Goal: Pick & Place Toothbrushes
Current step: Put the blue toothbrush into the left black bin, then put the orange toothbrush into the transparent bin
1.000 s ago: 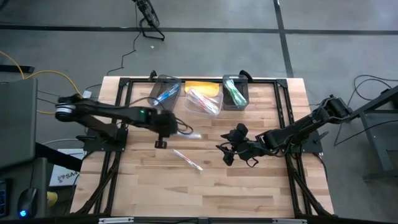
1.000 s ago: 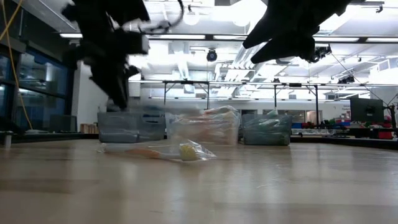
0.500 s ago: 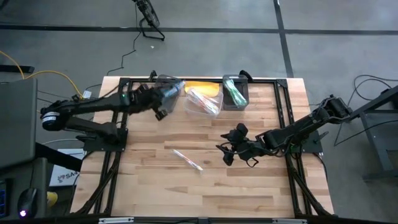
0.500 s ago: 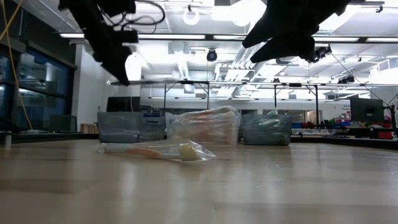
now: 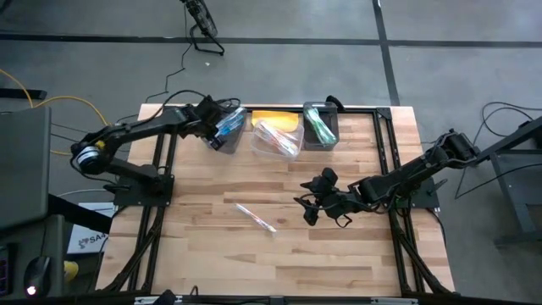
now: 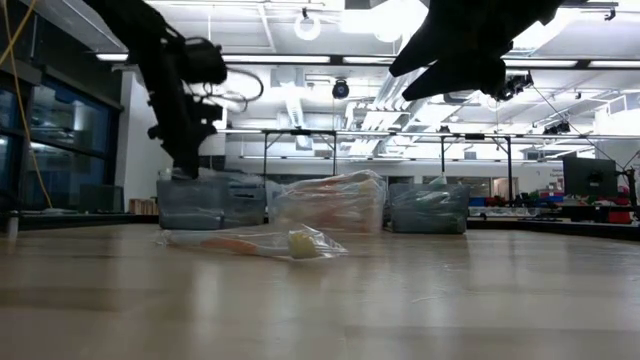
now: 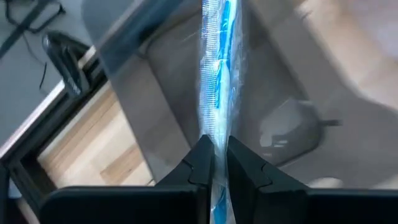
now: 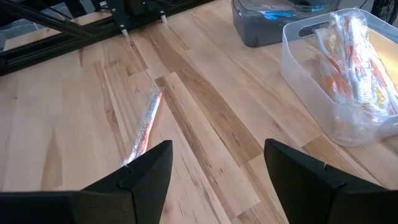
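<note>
Near the table's (image 5: pixel 203 254) far-left edge, the left gripper (image 7: pixel 214 163) clamps a light, slippery wrapped blue toothbrush (image 7: pixel 217 74) by its end above the grey bin (image 5: pixel 222 129); the right gripper (image 8: pixel 217 174) waits spread apart at mid-table.

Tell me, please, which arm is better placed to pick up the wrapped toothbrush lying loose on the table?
The right. Its pincer hangs open beside the loose toothbrush, which shows close ahead in its wrist view. The left pincer is far off over the grey bin, shut on a blue toothbrush.
</note>
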Robot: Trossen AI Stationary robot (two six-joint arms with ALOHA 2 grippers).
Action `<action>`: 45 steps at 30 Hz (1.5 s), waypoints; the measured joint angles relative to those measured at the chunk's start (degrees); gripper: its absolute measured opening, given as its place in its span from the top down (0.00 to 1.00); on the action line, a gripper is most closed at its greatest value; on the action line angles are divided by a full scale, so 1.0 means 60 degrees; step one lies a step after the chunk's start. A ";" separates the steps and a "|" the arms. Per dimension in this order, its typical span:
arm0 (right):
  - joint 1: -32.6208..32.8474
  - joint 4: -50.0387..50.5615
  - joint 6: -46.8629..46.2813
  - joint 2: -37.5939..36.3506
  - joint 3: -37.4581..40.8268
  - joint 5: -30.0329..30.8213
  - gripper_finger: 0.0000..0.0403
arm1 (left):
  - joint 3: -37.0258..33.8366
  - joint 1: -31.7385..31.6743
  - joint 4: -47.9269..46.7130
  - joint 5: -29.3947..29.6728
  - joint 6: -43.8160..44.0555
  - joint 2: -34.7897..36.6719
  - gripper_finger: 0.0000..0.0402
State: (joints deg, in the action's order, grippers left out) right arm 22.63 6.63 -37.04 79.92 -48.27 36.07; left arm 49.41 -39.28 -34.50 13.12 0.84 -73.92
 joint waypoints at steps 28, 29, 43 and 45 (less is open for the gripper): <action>0.0000 0.0003 -0.0040 0.0000 0.0000 0.0000 0.39 | 0.0004 -0.0269 -0.0450 -0.1293 -0.1441 0.0559 0.52; 0.0000 0.0004 -0.0040 0.0000 0.0000 0.0000 0.39 | 0.0004 -0.0156 -0.0543 -0.1757 -0.1613 0.0671 0.53; 0.0000 0.0004 -0.0041 0.0000 0.0000 -0.0004 0.39 | 0.0011 0.4706 -0.0309 -0.4045 -0.3384 0.0820 0.59; -0.0001 0.0004 -0.0044 0.0000 0.0000 -0.0009 0.39 | 0.0011 0.5394 -0.0040 -0.3738 -0.3391 0.0700 0.59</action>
State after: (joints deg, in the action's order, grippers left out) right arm 22.63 6.66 -37.30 79.92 -48.27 36.02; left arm 49.47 -6.91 -34.74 -9.31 -19.50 -69.71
